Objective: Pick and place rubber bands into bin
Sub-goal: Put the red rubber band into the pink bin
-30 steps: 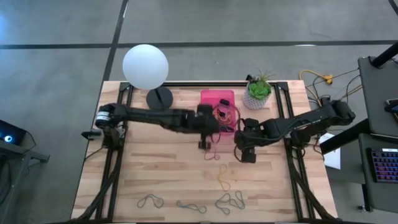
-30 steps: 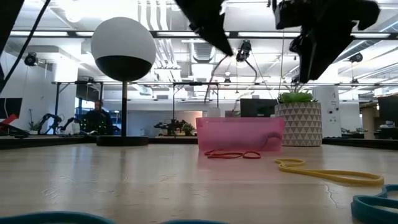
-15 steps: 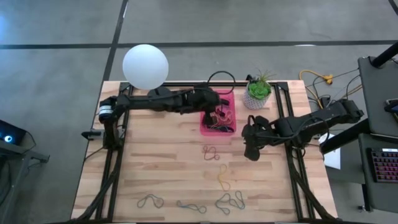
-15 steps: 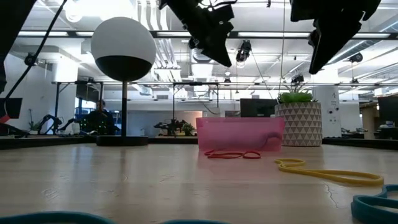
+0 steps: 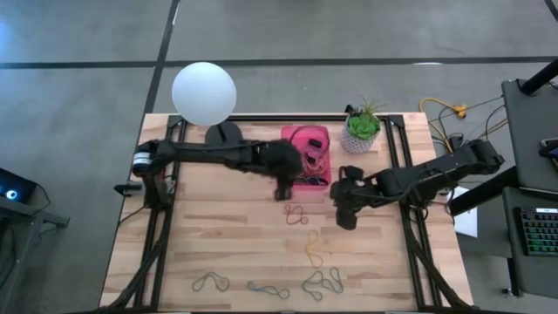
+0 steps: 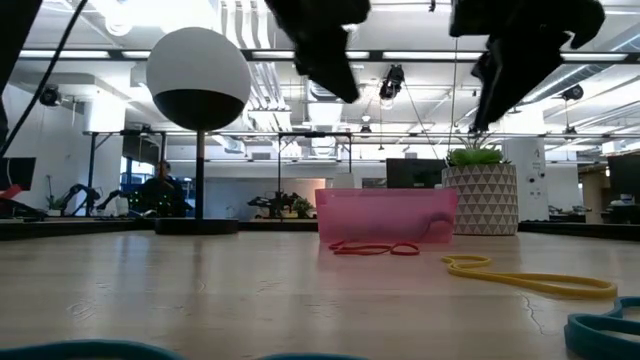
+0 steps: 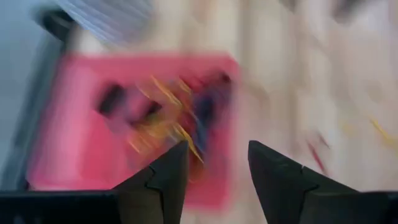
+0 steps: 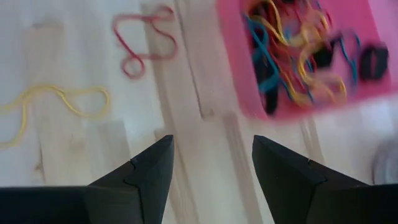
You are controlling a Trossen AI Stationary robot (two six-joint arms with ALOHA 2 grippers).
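Our left gripper (image 7: 213,163) hangs at the bin's (image 5: 315,133) near edge, our right gripper (image 8: 211,163) beside it; both are apart and empty. Reaching together for the red band (image 5: 295,213), we risk colliding.

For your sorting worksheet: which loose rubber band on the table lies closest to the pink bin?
The red band, just before the bin; the yellow and grey-green ones lie farther off.

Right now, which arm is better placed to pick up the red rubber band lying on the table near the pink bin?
Probably the right. The right gripper is open, with the red rubber band in plain sight ahead. The left gripper faces the pink bin.
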